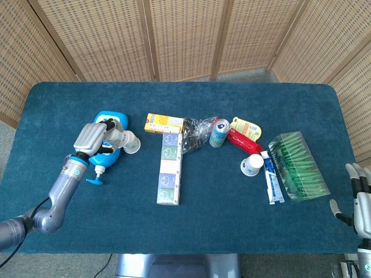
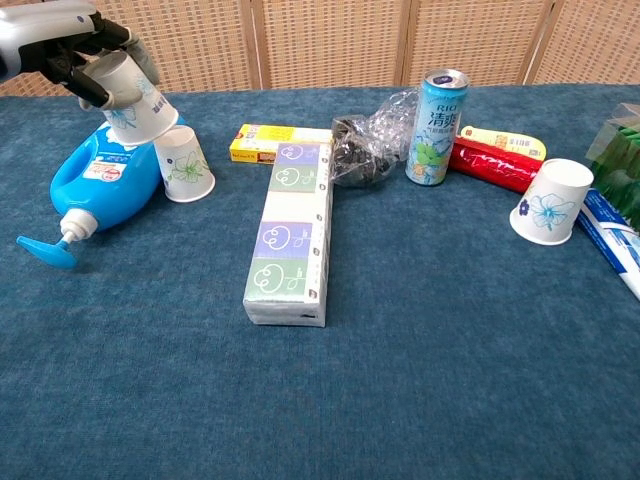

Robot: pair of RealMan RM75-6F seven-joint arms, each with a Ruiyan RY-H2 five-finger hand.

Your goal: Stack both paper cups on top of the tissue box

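L robot hand clamps paper cup | over blue pump bottle | 2nd cup beside

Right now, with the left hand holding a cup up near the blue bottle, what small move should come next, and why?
Probably lower the held cup over the second cup. The left hand grips it in the air above the blue bottle, beside the second cup, and nothing is on the box's top yet.
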